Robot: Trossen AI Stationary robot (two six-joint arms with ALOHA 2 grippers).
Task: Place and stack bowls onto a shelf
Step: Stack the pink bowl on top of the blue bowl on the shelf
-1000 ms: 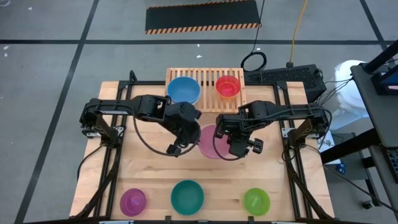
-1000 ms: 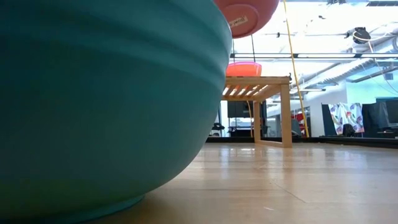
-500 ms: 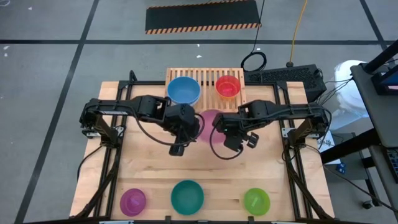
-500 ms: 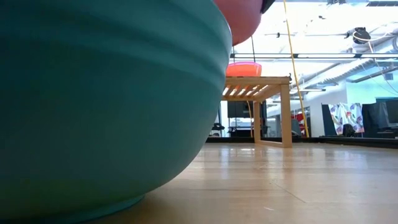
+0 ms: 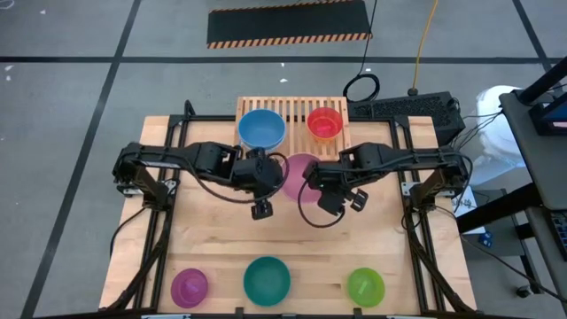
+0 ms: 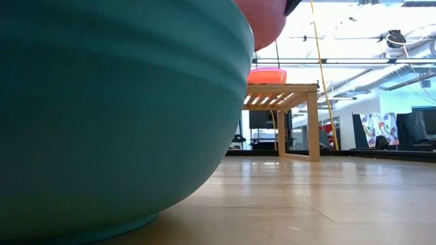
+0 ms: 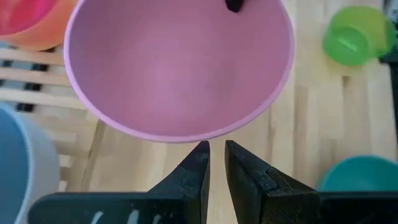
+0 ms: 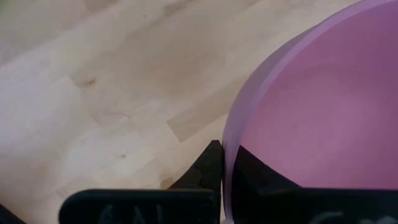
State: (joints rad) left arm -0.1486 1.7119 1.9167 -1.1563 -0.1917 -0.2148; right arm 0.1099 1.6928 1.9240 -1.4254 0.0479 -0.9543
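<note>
A pink bowl (image 5: 297, 175) hangs in the air just before the near edge of the light-wood slatted shelf (image 5: 292, 111). My right gripper (image 5: 310, 182) is shut on it. My left gripper (image 5: 276, 177) (image 7: 214, 149) sits just short of the bowl's (image 7: 177, 68) opposite rim. Its fingers are only a narrow gap apart, with nothing between them. A blue bowl (image 5: 261, 128) and a red bowl (image 5: 324, 121) rest on their bases on the shelf top. In the low view the pink bowl's underside (image 6: 262, 24) shows above shelf height. My right gripper (image 8: 227, 160) pinches the pink bowl's rim (image 8: 231, 134) on the side facing the table's right. One finger (image 8: 211, 163) is outside the wall and the other (image 8: 255, 167) is inside. It comes from the table's right. The bowl is lifted clear of the table, mouth up.
A purple bowl (image 5: 190, 285), a larger teal bowl (image 5: 267, 278) and a green bowl (image 5: 365, 285) stand along the table's near edge. The teal bowl (image 6: 116, 116) fills the low view's left. The shelf's middle, between the blue and red bowls, shows bare slats.
My right gripper has carried the pink bowl from mid-table toward the far edge, up to the shelf's near side. My left gripper moved the same way beside it.
</note>
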